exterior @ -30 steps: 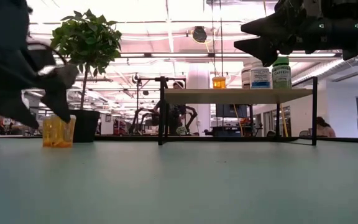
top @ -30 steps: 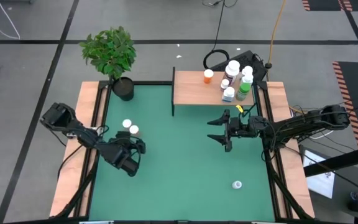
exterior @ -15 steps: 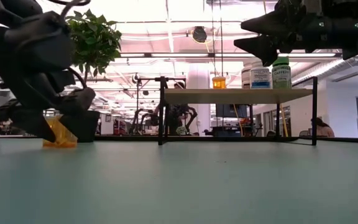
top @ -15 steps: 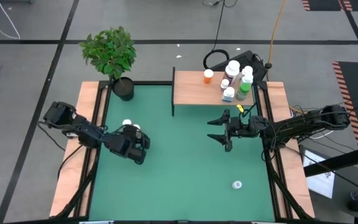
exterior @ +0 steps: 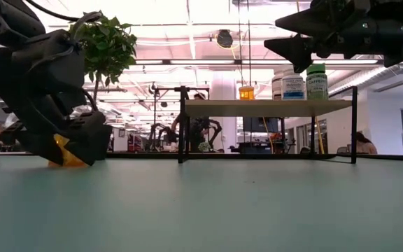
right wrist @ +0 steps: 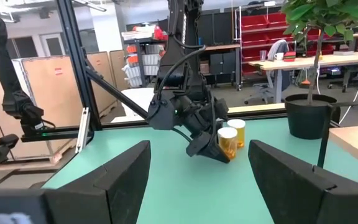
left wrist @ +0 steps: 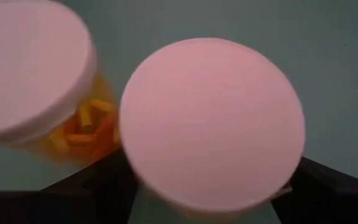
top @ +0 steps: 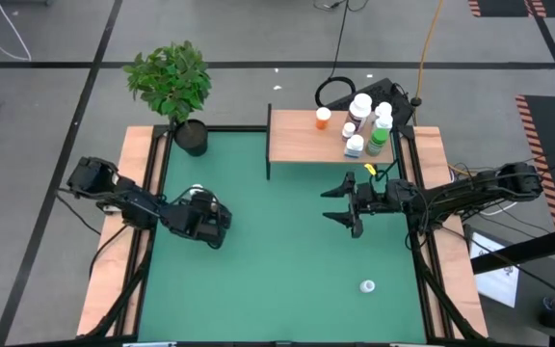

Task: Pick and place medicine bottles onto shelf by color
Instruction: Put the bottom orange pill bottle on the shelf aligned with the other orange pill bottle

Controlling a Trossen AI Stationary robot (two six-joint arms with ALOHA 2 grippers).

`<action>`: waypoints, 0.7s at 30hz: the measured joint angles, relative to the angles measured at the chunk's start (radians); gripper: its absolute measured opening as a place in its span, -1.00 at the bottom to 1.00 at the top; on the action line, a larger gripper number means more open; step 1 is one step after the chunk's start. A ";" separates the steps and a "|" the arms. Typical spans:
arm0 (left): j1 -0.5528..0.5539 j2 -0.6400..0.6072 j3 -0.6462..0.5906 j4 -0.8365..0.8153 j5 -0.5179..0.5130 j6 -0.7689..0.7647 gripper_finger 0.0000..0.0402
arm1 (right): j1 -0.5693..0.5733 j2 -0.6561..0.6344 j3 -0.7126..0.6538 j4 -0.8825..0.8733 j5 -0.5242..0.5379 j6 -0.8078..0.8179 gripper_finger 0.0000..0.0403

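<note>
Fingers point(left wrist: 104, 186) of the left gripper point(top: 207, 214) are straddling a white-capped bottle point(left wrist: 211, 121) on the bench point(top: 277, 251), while the right gripper point(top: 343, 203) is hovering spread.

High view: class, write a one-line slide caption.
Left gripper descends over two amber bottles; right gripper waits open near the shelf.

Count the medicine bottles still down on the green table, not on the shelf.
3: two amber bottles side by side under the left gripper, and one white-capped bottle alone near the table's front right. The gripper could hide others.
</note>
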 joint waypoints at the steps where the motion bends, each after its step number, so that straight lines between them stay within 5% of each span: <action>1: 0.000 0.000 -0.002 0.007 -0.002 0.011 0.44 | 0.000 0.000 0.000 0.001 0.000 0.000 0.32; 11: -0.001 0.001 -0.003 0.120 0.012 0.225 -0.06 | 0.000 0.011 0.009 0.007 0.001 0.046 0.32; 21: -0.047 0.002 -0.002 0.749 0.197 1.172 -0.01 | 0.076 0.309 0.193 0.008 -0.026 -0.018 0.32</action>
